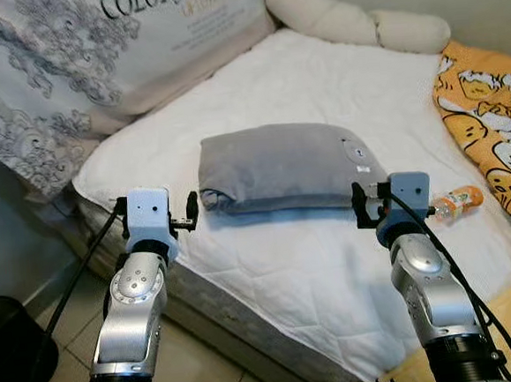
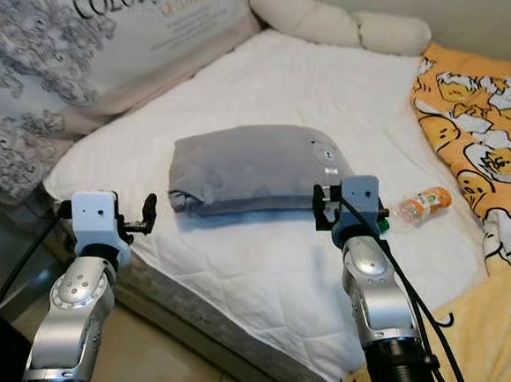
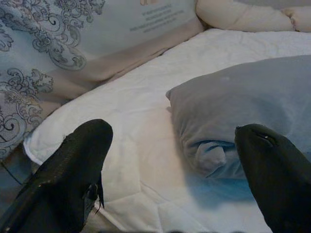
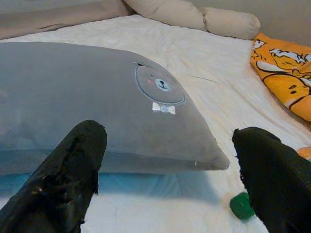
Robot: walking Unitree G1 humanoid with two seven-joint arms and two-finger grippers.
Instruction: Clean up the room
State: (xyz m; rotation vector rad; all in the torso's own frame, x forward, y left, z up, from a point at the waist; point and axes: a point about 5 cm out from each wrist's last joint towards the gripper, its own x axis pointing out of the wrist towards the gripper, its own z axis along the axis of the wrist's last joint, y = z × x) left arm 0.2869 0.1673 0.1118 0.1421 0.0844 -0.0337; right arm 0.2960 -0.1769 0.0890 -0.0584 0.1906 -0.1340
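Progress: I judge tidying barely begun; grey pillow [image 1: 282,168] at 12 o'clock, bottle [image 1: 456,203] at 2 o'clock on bed [image 1: 332,265].
End effectors: left end effector [image 3: 172,160], right end effector [image 4: 167,167] wide open, empty.

arms: two, silver metal, rounded joint housings with small dark screws
wrists: pale blue-white boxy blocks
cables: black, running along each arm
left gripper [image 3: 172,160]: two long black fingers, matte, rough-textured
right gripper [image 4: 167,170]: same black fingers, surface worn and pitted

Large patterned bedding package [image 1: 93,44] at the bed's head reads "COLORFUL", with smaller print beneath too blurred to read.
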